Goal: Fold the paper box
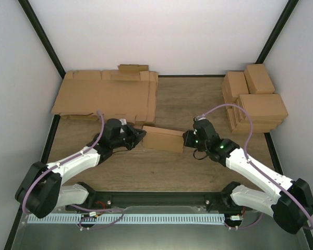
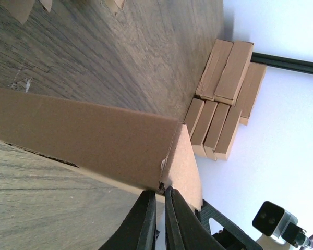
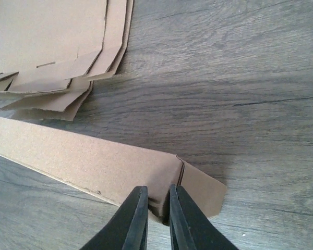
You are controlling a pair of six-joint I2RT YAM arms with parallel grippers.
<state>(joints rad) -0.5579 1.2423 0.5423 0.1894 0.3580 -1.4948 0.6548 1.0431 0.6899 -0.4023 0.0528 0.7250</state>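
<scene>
The paper box point(image 1: 164, 139) is held up on edge as a long folded brown piece over the wooden table between the two arms. My left gripper point(image 1: 142, 136) is at its left end. In the left wrist view the fingers point(image 2: 164, 192) are pinched together on the box's point(image 2: 94, 140) corner edge, where an end flap point(image 2: 188, 166) stands out. My right gripper point(image 1: 187, 139) is at the right end. The right wrist view shows it point(image 3: 157, 197) shut on the near wall of the box point(image 3: 83, 156), beside a loose end flap point(image 3: 201, 190).
A pile of flat cardboard sheets point(image 1: 107, 96) lies at the back left, its edges close behind the box point(image 3: 52, 41). Stacked finished boxes point(image 1: 255, 101) stand at the back right point(image 2: 224, 94). White walls enclose the table on three sides.
</scene>
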